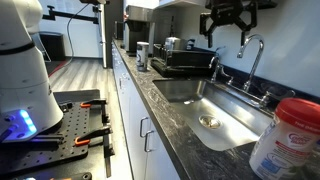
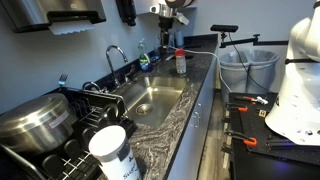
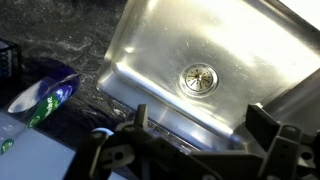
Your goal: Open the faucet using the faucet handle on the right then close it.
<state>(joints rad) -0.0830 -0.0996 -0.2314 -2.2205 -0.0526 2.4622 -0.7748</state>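
Granite counter [image 1: 198, 156] with canister [image 1: 285, 135] and dish rack [image 1: 186, 62]

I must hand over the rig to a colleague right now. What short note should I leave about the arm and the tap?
Gripper: jaws open, holding nothing, high above the stainless steel sink.
Things: the tall chrome gooseneck faucet stands at the sink's back rim. The small chrome faucet handle sits beside its base; its position is too small to read.
Done: nothing apparent. The wrist view shows no water stream in the basin.
Left: descend to the handle, open it, then close it.
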